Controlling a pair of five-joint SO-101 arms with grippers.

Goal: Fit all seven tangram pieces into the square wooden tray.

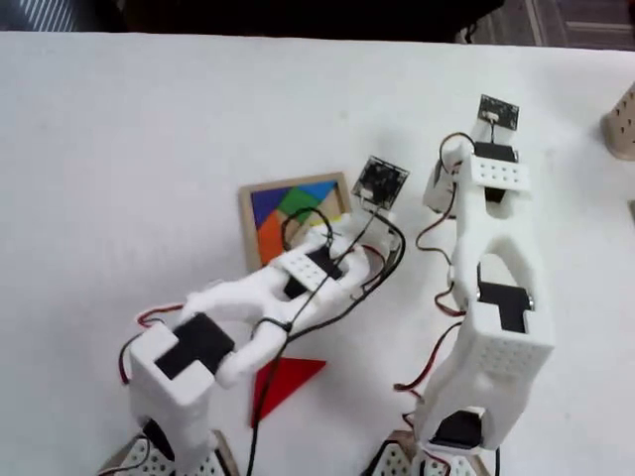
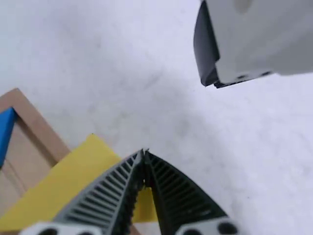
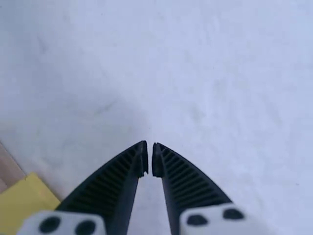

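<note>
The left pincer (image 2: 145, 154) is clenched, tips meeting on nothing, above the yellow piece (image 2: 73, 181), which lies across the rim of the square wooden tray (image 2: 34, 122), part inside and part on the worktop (image 1: 119, 149). The right pincer (image 3: 149, 159) is also closed and empty over bare worktop. Blue (image 1: 319, 190), green (image 1: 298, 201) and orange (image 1: 270, 238) pieces sit in the tray. The red triangle (image 1: 286, 381) waits near the worktop's front edge, so the job looks partly done.

The left arm (image 1: 258, 293) angles across toward the straight-stretched right arm (image 1: 496, 228), with the left gripper (image 2: 145, 155) and right gripper (image 3: 149, 154) both closed.
</note>
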